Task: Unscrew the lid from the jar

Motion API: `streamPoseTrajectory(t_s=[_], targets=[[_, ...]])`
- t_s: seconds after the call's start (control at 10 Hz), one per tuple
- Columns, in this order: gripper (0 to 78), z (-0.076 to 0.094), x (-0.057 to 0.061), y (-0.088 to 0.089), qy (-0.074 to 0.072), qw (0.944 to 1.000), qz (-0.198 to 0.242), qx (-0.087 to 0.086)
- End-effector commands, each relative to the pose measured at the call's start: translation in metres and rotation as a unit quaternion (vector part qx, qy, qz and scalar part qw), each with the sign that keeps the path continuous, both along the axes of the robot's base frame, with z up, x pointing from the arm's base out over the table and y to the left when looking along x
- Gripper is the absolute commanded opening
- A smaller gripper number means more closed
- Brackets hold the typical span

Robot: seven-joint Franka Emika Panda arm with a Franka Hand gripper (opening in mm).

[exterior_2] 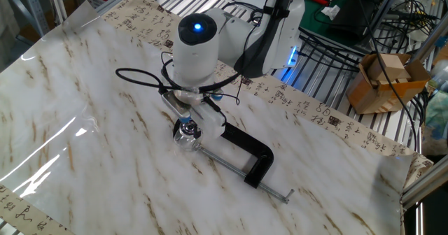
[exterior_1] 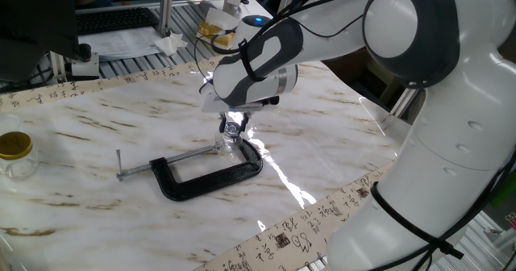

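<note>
Gripper (exterior_2: 187, 125) fingers point down at the tiny silver lid (exterior_2: 187, 129) of a very small clear jar (exterior_2: 186, 140) held in a black C-clamp (exterior_1: 211, 177) on the marble table (exterior_1: 97, 142); smooth, light metal, probably slippery, best gripped by its rim.

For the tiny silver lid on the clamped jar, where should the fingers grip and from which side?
Grip the lid by its round rim, coming straight down from above. The jar stands upright at the end of the black C-clamp, so the cap faces up and the clamp crowds its sides. The gripper already hangs right over it; whether it has closed on the rim cannot be told.
</note>
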State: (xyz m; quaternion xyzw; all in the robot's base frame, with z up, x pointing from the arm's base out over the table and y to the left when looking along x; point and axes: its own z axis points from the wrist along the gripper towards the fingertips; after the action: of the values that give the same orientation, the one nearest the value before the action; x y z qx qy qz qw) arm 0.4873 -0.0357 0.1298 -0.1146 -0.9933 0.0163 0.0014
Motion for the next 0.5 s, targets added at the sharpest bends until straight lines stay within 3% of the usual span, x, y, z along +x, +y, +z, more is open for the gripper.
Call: streamPoseTrajectory(t_s=[0.1, 0.5], targets=[[1.2, 0.0032, 0.0023, 0.0023, -0.001, 0.9976, 0.064, -0.029], [1.2, 0.0040, 0.0025, 0.0031, -0.001, 0.9980, 0.053, -0.033]])
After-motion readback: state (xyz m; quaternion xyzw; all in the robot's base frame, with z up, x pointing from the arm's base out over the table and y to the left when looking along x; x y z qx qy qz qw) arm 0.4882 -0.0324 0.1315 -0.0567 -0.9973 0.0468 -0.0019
